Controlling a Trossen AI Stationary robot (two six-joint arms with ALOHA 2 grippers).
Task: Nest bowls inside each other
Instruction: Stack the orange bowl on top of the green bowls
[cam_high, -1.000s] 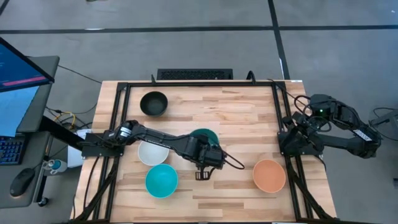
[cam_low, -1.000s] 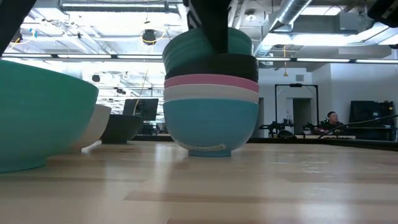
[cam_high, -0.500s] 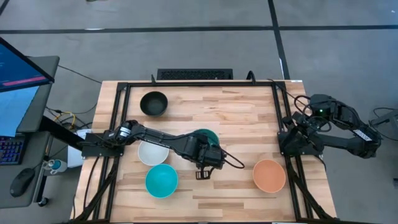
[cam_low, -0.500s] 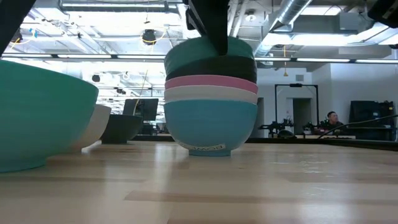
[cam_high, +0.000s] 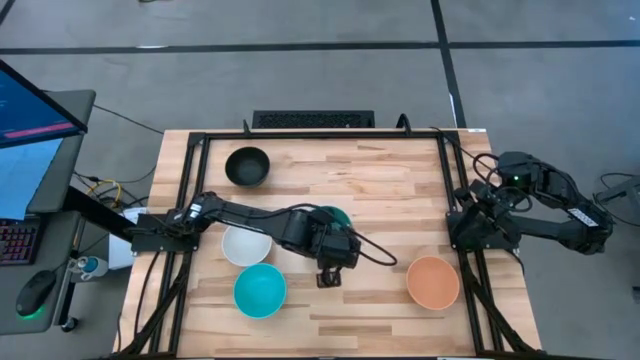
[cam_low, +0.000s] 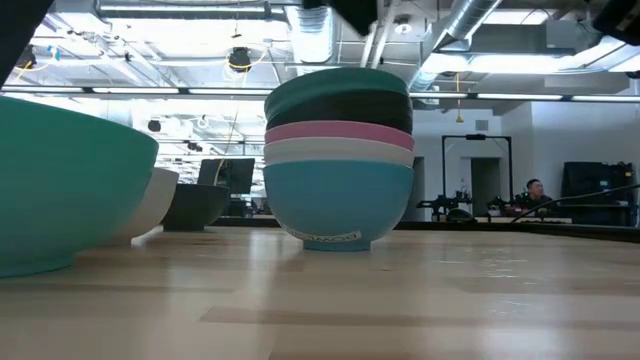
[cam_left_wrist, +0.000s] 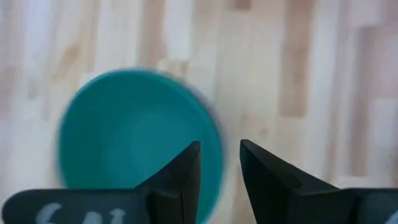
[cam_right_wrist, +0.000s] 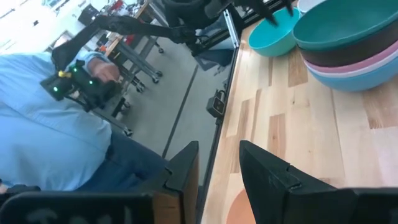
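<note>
Both robot arms are matte black, built of slim tubular links joined by chunkier rounded housings. The left arm (cam_high: 250, 217) carries a white disc-like cap at a joint near its base and a black cable looping out beside its wrist. The right arm (cam_high: 560, 210) shows a small green light on its upper housing and tangled black cables. Each wrist ends in 2 flat, dark, angular fingers (cam_left_wrist: 186, 177).

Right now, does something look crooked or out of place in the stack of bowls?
Nothing stands out. The stack sits level on the table, the teal-green bowl seated on top. The left claw hangs just above it, open and empty. No spill or damage shows.
</note>
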